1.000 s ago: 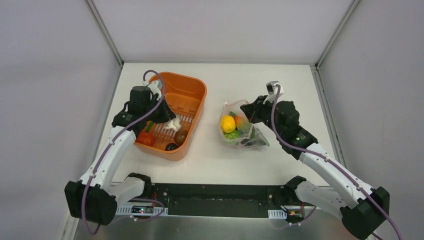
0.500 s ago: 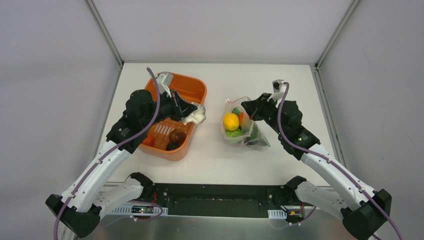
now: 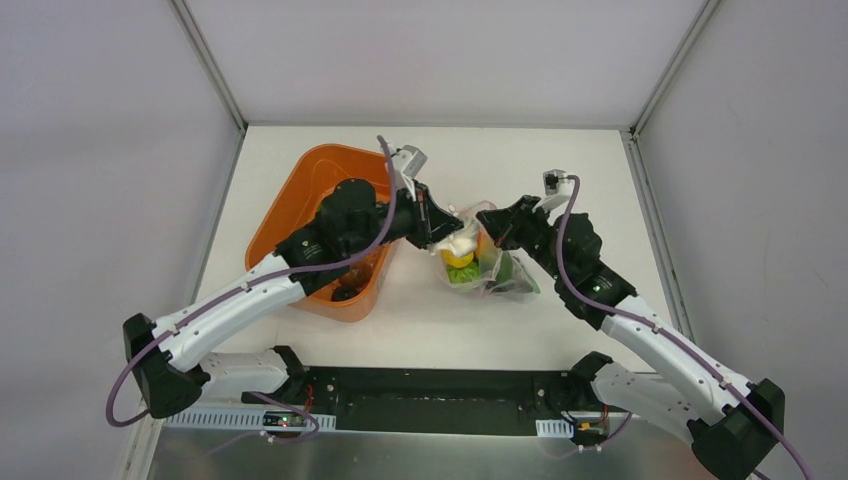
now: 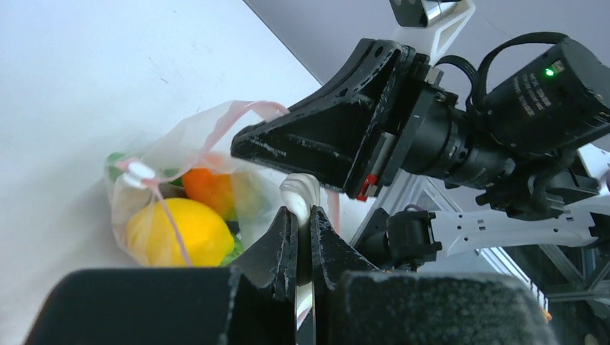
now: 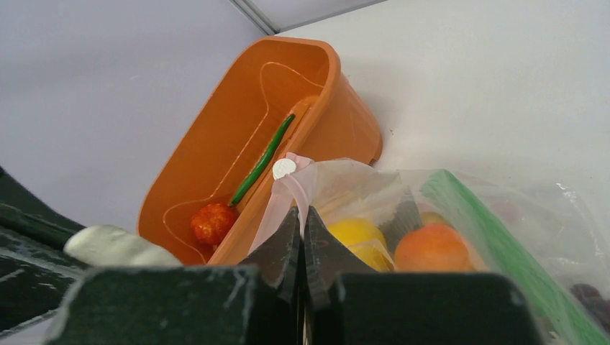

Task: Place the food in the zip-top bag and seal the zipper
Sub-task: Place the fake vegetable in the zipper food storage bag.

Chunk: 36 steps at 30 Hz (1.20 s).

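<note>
- Two arms meet over the zip-top bag (image 3: 520,285), which lies on the white tabletop (image 3: 570,170) just right of the orange basket (image 3: 290,205).
- The left tool (image 3: 441,229) reaches across from the basket side to the bag's mouth. Its fingers (image 4: 284,230) are pressed together on a pale toy food (image 3: 462,243).
- In the left wrist view only a whitish rounded edge (image 4: 300,192) of that piece sticks up between the fingers, so I cannot tell which food it is.
- From above, the pale toy food sits at the bag's opening, over the yellow fruit (image 3: 458,259). Whether it touches the plastic cannot be told.
- The right tool (image 3: 488,219) is closed on the zipper (image 5: 288,190), pinching the pink strip and holding that edge of the mouth raised off the tabletop.
- A small white slider (image 5: 284,168) sits on the strip just above the right tool's fingertips.
- Inside the bag lie the yellow fruit, an orange fruit (image 5: 431,248) touching it, and a green piece (image 5: 489,237) along the far side. The clear plastic is crinkled around them.
- In the basket the right wrist view shows a long green pod (image 5: 262,158) lying along the floor, and a red fruit (image 5: 214,221) at its near end.
- The top view also shows a dark round fruit (image 3: 345,293) at the basket's near end, partly hidden under the left arm.
</note>
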### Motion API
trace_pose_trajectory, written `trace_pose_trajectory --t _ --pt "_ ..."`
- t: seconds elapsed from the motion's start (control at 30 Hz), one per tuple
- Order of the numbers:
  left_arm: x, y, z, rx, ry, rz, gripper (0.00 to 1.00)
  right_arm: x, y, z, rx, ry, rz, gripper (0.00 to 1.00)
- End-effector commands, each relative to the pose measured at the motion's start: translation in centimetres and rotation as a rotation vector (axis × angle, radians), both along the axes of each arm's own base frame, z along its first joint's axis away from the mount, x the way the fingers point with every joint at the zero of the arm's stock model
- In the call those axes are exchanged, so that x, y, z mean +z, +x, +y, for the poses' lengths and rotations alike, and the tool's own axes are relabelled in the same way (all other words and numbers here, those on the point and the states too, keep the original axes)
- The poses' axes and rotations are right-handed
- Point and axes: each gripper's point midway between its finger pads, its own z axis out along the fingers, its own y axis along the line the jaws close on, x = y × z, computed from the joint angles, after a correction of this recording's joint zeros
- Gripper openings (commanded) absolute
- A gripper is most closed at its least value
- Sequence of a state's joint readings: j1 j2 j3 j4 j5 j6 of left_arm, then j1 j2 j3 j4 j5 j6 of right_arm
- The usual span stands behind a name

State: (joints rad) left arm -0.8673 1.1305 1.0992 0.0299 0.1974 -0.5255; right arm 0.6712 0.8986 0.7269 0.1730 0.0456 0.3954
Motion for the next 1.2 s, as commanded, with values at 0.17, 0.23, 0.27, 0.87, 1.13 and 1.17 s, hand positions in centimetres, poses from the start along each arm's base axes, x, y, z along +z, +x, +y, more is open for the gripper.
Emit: trace_pose_trajectory --t 0.17,0.23,0.27,0.87,1.13,1.17 --pt "-1.6 2.5 -2.5 0.108 0.040 -0.048 0.00 5.3 -2.0 -0.3 0.017 0.141 -0.111 0.00" --pt "-2.7 2.9 -2.3 0.137 0.070 -0.044 0.00 5.7 -2.3 -0.6 0.014 0.154 -0.120 0.00" --pt "-2.9 3.0 -2.6 0.136 0.067 -0.038 0.00 6.0 -2.6 -0.6 0.026 0.164 -0.130 0.00" --pt "-2.0 0.5 -2.0 0.215 0.083 0.103 0.00 5.7 -1.4 -0.7 -0.032 0.203 -0.098 0.00" --pt "-2.7 1.3 -4.2 0.278 0.033 0.194 0.00 5.7 -1.5 0.1 -0.007 0.221 -0.092 0.00" --pt "-3.2 1.6 -4.3 0.291 0.038 0.202 0.00 5.7 -1.6 0.1 -0.007 0.221 -0.094 0.00"
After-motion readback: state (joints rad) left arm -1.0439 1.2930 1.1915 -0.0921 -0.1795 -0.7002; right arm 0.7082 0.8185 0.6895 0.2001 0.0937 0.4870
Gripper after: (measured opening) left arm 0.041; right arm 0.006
